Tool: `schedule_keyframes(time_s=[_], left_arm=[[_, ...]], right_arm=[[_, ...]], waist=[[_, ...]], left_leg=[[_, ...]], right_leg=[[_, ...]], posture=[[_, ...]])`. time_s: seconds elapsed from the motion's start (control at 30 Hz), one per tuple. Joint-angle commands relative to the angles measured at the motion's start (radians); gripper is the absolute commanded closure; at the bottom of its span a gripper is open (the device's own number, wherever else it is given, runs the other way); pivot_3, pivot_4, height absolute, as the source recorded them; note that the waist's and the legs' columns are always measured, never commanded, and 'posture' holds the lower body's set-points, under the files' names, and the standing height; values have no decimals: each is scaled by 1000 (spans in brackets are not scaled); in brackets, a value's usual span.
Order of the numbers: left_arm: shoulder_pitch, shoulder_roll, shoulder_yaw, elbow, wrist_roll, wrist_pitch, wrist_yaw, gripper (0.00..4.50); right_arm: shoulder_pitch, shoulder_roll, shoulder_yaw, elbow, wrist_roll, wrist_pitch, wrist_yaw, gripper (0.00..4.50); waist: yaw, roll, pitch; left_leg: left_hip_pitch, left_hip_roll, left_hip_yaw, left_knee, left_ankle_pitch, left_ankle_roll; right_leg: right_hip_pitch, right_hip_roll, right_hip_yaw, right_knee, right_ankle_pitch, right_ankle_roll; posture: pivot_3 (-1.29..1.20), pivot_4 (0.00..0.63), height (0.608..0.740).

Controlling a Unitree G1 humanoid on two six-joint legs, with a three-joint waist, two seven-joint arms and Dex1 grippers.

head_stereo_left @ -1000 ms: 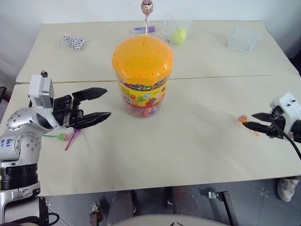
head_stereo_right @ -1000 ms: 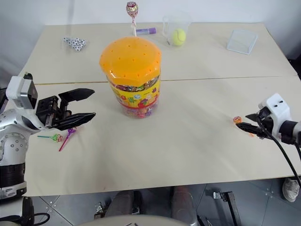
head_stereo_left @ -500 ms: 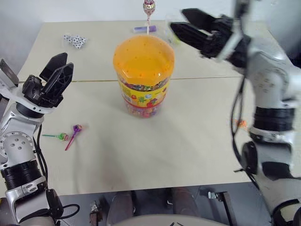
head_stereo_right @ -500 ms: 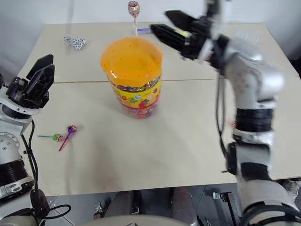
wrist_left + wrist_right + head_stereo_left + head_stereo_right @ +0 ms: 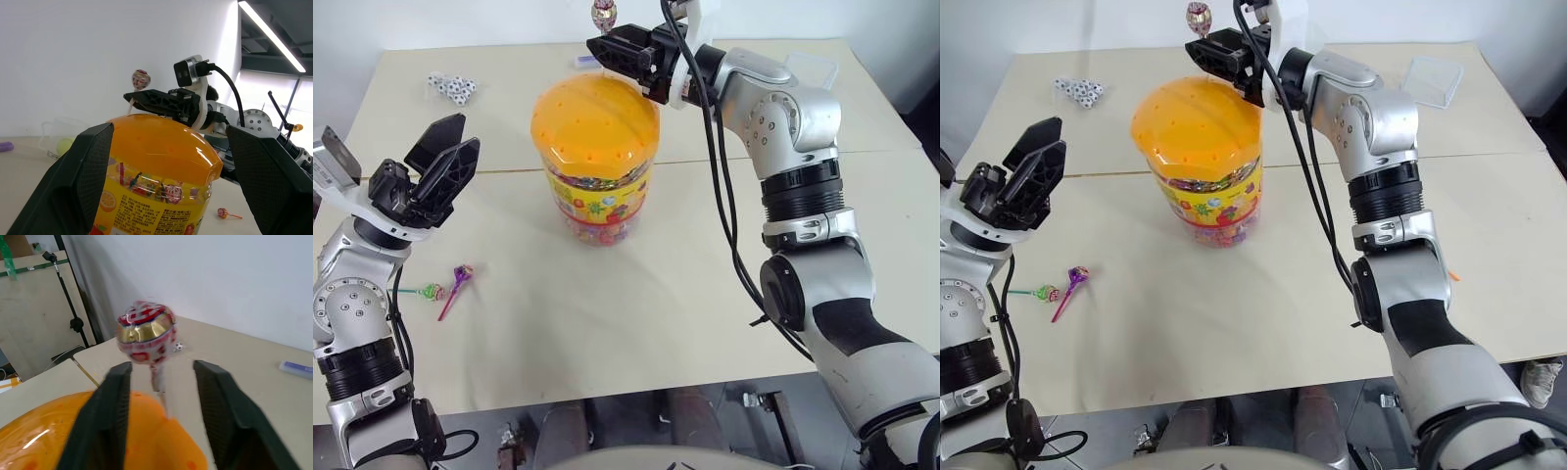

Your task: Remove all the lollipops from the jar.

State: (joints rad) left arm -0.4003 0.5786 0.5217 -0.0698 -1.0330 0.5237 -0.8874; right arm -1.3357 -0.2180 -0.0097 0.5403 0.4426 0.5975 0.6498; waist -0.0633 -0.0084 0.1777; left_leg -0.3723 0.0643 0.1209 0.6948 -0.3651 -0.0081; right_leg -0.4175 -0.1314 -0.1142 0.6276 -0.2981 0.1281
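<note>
A: Right gripper (image 5: 159, 382) straddles the stick of the last lollipop (image 5: 145, 331) standing in the lid of the jar (image 5: 595, 157), mid-worktop. Jaws apart, nothing gripped yet. Clamp low on the stick, pull straight up.

B: Left gripper (image 5: 442, 164) released, idle by the left edge. Two lollipops (image 5: 450, 286) lie there, clear. Small soccer-patterned balls at the far left corner.

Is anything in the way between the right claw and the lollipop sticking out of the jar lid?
Nothing visible. The right claw sits above the jar lid with its fingers either side of the lollipop stick, not yet touching.
</note>
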Motion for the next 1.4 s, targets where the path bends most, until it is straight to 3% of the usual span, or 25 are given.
schedule_keyframes(time_s=[0.03,0.07,0.23,0.3,0.43,0.57,0.7,0.83,0.97,1.13,1.27,1.33,1.4], left_arm=[[-5,3,18,-28,-18,-17,-5,613],[-11,1,15,-23,-16,-22,-8,613],[-31,6,-12,-16,-10,-26,-68,613],[-32,20,-29,-16,-4,-22,-115,613],[-10,100,-116,-33,74,-26,-244,613],[6,176,-244,-43,236,-156,-424,613],[28,179,-301,-33,311,-243,-485,613],[20,155,-302,-8,324,-266,-464,613],[23,146,-285,14,315,-258,-443,613],[56,163,-258,12,327,-261,-432,613],[77,182,-248,66,482,-361,-315,613],[96,177,-224,88,518,-406,-263,613],[166,179,-198,91,554,-427,-218,613]], right_arm=[[-29,10,-30,-13,-1,-65,28,4049],[-30,10,-49,-16,6,-106,38,4384],[-9,-46,-194,-53,98,-258,138,4450],[13,-114,-217,-69,119,-238,205,4450],[98,-351,-137,-122,53,-125,353,4450],[473,-787,-49,-381,-21,181,454,4450],[766,-940,-75,-510,-91,152,425,4450],[953,-947,-146,-530,-116,108,382,4450],[1024,-912,-173,-453,-136,53,347,4450],[1063,-892,-231,-436,-88,-12,385,3133],[1058,-769,-339,-523,35,-313,531,1798],[1048,-687,-348,-564,74,-388,540,1798],[1054,-604,-286,-670,174,-322,564,1620]], waist=[[-1,0,0],[-1,0,0],[7,0,0],[15,0,0],[21,-1,1],[45,0,1],[43,3,2],[31,3,2],[37,3,2],[43,3,2],[44,3,2],[41,3,2],[37,3,2]], left_leg=[[0,0,0,0,0,0],[0,0,0,0,0,0],[0,0,0,0,0,0],[-1,-1,-1,0,0,0],[-1,-1,0,0,0,1],[0,0,1,-2,0,1],[0,0,8,-3,-1,0],[4,1,13,-1,0,0],[3,1,13,0,0,0],[2,1,13,1,-1,1],[2,1,12,2,-1,1],[3,1,13,2,-1,1],[3,1,13,2,-1,1]], right_leg=[[0,0,0,0,0,0],[0,0,0,0,0,0],[0,0,0,0,0,0],[0,-1,0,-1,0,0],[0,-1,0,-2,0,0],[0,0,0,-3,0,0],[-1,-1,1,-7,0,0],[-2,0,6,-3,0,-1],[-2,-1,7,-2,0,-1],[-3,-1,6,-2,0,0],[-3,0,6,-2,0,0],[-3,0,7,-2,0,0],[-3,-1,6,-2,0,0]], posture=[[0,150,740],[0,150,740],[0,150,740],[0,150,740],[0,150,740],[0,150,740],[0,150,740],[0,150,740],[0,150,740],[0,150,740],[0,150,740],[0,150,740],[0,150,740]])
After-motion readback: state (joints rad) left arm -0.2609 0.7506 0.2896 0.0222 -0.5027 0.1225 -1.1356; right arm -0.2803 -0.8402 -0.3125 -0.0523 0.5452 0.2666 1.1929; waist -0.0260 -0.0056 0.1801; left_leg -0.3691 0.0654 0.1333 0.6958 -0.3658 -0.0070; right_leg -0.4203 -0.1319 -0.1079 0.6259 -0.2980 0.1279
